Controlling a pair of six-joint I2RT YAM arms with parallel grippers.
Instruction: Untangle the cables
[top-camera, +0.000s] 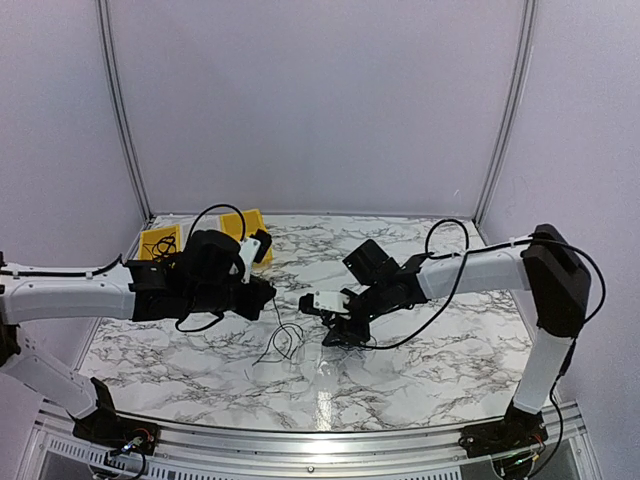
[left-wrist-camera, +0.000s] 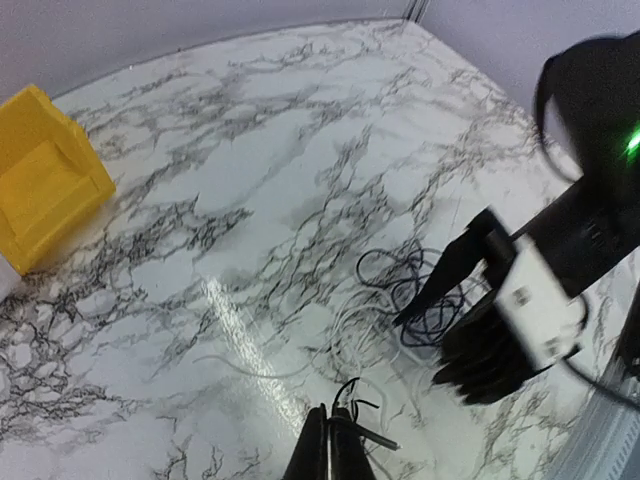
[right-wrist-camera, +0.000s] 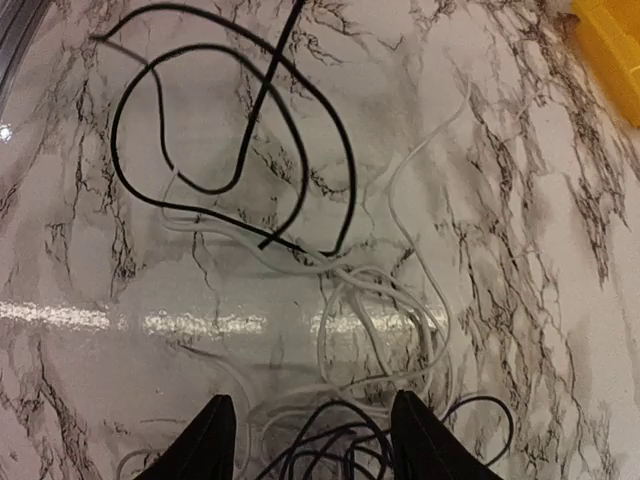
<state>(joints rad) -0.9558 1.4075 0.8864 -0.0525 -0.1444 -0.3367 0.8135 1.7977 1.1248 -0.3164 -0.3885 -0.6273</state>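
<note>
Right pincer (right-wrist-camera: 310, 405) fingers, black and tapered, stand apart just above the cables (right-wrist-camera: 351, 190), which lie heaped on the glossy white, grey-veined marble desk (right-wrist-camera: 80, 330) between both arms. Right wrist view resolves them: thin round black wire in open loops, and a pale white wire coiled tighter beside it. Left pincer (left-wrist-camera: 330, 425) is together, pinching one black strand. The overhead view shows that strand hanging slack down to the heap. Yellow plastic bin (left-wrist-camera: 50, 170) sits well apart, far left.
</note>
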